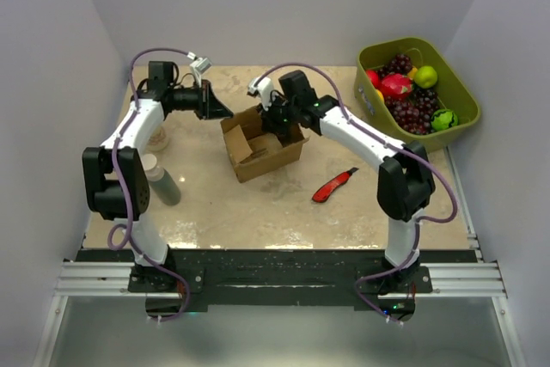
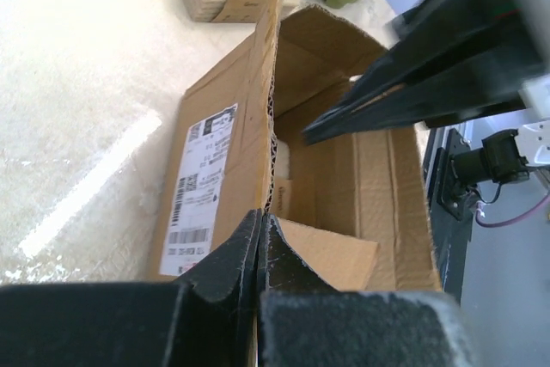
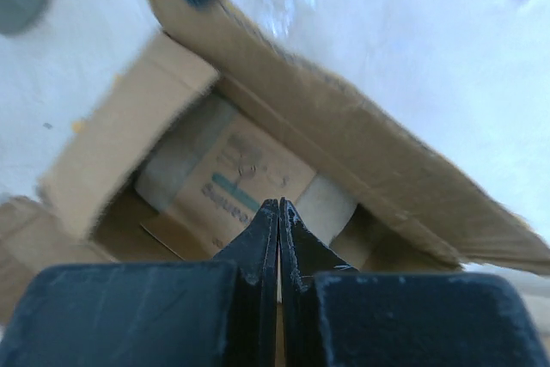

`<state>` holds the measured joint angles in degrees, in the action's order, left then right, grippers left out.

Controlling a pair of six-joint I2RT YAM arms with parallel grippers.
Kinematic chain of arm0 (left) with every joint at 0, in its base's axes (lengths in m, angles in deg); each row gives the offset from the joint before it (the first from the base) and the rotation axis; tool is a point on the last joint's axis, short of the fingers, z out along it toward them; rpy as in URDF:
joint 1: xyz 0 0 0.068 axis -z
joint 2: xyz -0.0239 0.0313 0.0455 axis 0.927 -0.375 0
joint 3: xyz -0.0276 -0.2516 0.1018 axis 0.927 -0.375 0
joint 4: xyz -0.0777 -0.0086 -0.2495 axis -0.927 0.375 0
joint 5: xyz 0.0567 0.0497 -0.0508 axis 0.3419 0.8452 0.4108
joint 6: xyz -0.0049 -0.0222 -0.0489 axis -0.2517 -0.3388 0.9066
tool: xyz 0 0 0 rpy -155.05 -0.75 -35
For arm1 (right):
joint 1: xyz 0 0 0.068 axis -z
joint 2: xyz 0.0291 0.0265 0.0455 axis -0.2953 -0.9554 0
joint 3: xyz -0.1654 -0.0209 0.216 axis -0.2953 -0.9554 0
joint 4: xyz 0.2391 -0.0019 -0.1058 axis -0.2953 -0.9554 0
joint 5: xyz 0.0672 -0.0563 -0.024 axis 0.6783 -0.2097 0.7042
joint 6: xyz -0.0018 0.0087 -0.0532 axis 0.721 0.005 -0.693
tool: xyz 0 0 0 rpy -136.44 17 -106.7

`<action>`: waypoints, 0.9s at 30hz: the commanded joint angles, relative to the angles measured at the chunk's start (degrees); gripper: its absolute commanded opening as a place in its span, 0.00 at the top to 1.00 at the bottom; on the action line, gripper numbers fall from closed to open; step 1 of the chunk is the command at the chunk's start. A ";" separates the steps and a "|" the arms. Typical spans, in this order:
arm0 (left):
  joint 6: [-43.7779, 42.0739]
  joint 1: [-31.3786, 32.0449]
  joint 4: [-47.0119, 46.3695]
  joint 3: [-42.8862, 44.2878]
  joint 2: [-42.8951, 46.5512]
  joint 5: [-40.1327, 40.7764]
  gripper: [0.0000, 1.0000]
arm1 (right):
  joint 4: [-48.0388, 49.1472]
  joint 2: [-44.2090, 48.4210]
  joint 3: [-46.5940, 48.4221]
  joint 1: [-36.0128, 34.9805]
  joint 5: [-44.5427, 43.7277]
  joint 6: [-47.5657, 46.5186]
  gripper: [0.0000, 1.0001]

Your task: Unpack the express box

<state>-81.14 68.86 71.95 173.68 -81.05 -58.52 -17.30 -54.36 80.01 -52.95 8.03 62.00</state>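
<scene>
Bright even light; the express box (image 3: pixel 361 161) looks blurred, table (image 2: pixel 77 126) overexposed.

On the tan table (image 1: pixel 258 208), a green basket (image 1: pixel 460 88) at the far right holds dark grapes (image 1: pixel 412 113), a red fruit (image 1: pixel 396 86) and green fruits (image 1: pixel 425 76), a red utility knife (image 1: pixel 333 186) lies right of centre, and a grey-green bottle (image 1: pixel 163 182) sits at the left.

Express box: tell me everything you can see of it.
The express box is a brown corrugated cardboard carton standing open-topped on the table, flaps raised and splayed. A white printed label with barcodes sits on one outer side. The left gripper has its jaws pinched on that wall's top edge; the right gripper, jaws shut, reaches inside above a smaller cardboard package with teal print lying on the bottom.
</scene>
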 commanded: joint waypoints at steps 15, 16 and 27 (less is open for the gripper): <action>33.66 -0.36 -30.59 -18.48 8.20 -6.92 1.00 | 2.51 -4.65 -8.71 -2.99 -17.79 9.94 0.01; 32.96 -0.53 -29.35 -18.22 7.32 -6.92 1.00 | 2.96 -6.57 -7.84 -2.99 -17.44 9.86 0.01; 31.90 -2.19 -27.76 -16.90 1.07 -7.01 1.00 | -1.78 -15.82 -5.71 -0.98 -10.51 9.42 0.15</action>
<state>-49.49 68.09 44.60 155.63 -78.10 -66.19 -14.72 -65.51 77.61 -55.42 -5.00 72.54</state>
